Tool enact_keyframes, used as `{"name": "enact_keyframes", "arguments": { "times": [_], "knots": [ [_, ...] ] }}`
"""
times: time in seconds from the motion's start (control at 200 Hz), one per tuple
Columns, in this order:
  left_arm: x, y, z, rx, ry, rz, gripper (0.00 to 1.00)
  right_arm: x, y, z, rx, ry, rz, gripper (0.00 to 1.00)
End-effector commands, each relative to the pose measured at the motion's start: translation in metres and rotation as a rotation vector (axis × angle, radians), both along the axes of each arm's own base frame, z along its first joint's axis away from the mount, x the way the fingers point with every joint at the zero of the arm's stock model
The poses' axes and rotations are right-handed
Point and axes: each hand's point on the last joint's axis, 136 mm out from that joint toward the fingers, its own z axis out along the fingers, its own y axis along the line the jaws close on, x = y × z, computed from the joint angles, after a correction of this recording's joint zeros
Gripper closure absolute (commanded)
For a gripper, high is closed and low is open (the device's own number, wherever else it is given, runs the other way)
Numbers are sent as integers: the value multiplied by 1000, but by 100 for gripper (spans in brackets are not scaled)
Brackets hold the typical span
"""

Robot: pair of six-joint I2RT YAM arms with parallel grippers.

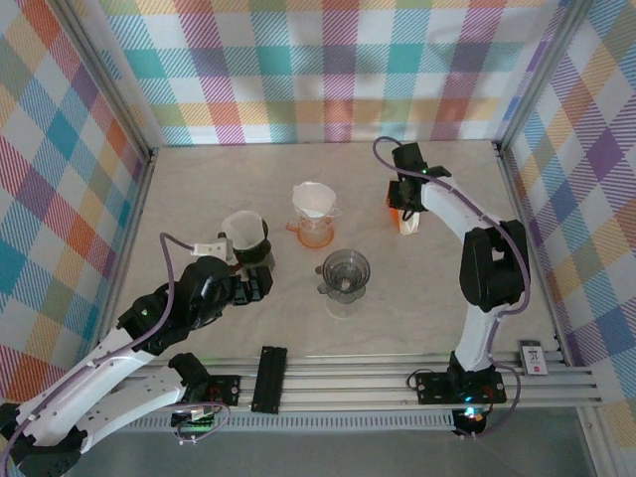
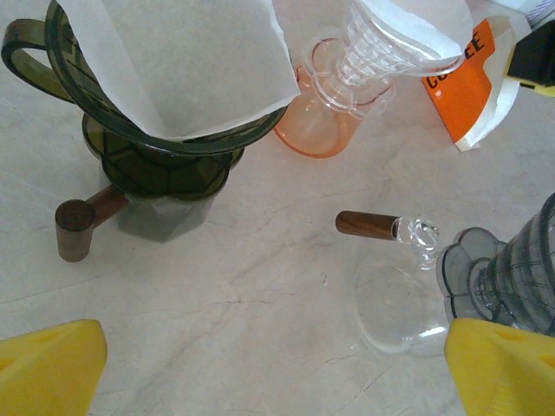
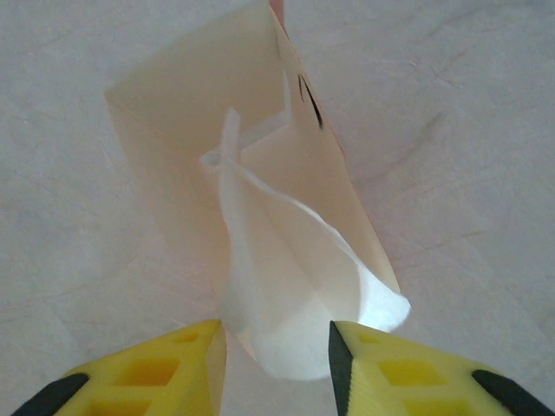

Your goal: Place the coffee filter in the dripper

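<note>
White coffee filters (image 3: 295, 286) stick up out of a cream-and-orange filter bag (image 3: 173, 113) at the back right of the table. My right gripper (image 3: 277, 338) straddles the foremost filter, its yellow fingers close on either side of the bowed paper with a gap still between them. The empty smoky grey dripper (image 1: 346, 270) stands on a glass server mid-table and shows at the right edge of the left wrist view (image 2: 512, 269). My left gripper (image 1: 260, 283) hovers wide open over bare table (image 2: 277, 368), holding nothing.
A dark green dripper (image 2: 156, 147) holding a paper filter stands at the left on a wooden-handled base. A clear dripper with a filter sits on an orange server (image 2: 316, 121). The glass server's wooden handle (image 2: 364, 224) points left. Plaid walls enclose the table.
</note>
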Motion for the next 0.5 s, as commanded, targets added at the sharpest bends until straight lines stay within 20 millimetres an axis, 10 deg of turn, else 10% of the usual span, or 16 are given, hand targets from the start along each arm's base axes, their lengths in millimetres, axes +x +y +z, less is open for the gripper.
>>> {"name": "enact_keyframes", "arguments": {
  "times": [0.0, 0.495],
  "knots": [
    [6, 2, 11, 1, -38, 8, 0, 13, 1, 1, 6, -20, 6, 64],
    [7, 1, 9, 7, -33, 14, 0, 18, -1, -7, -11, -10, 10, 89]
  ]
}}
